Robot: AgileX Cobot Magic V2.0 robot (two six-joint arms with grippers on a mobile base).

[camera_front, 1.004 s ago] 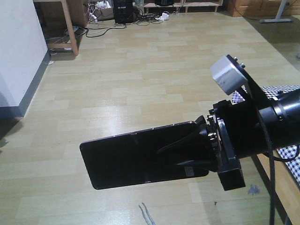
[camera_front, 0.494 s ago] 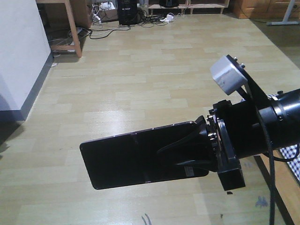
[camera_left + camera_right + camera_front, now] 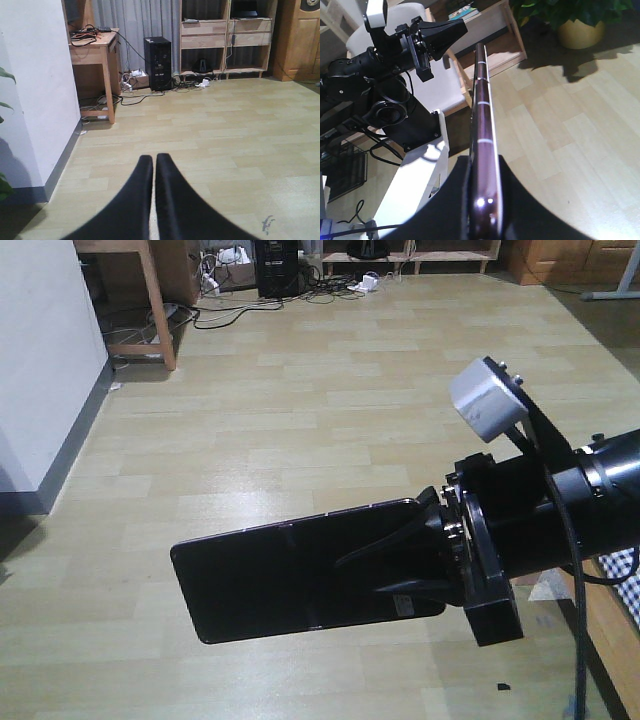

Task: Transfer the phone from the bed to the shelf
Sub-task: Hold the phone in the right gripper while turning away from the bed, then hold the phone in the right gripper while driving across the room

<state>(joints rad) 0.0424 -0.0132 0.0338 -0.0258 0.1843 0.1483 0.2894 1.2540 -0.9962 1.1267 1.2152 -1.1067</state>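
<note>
Black glass spans the lower-left middle of the front-facing view. The phone [image 3: 290, 575] hangs broadside over the plank floor [image 3: 300, 390], and your right tool [image 3: 390, 568] pinches it at its right end. Its long axis runs leftward from the tool, with the free end pointing left and dipping slightly. A strip of the gingham bed [image 3: 627, 575] shows at the right edge behind the arm, so the phone is off the bed and in the air.

From the left wrist, your left tool [image 3: 154, 195] has its fingers pressed together with nothing between them. It faces open floor, and no phone is in sight.

From the right wrist you see the phone edge-on, clamped between the two pads, with its long axis running straight ahead from the tool. Its far end points toward a pale wooden shelf [image 3: 492, 20]. This is probably the one you want, though only a corner shows. Only your right arm carries the phone, so the delivery runs along that axis.
</note>
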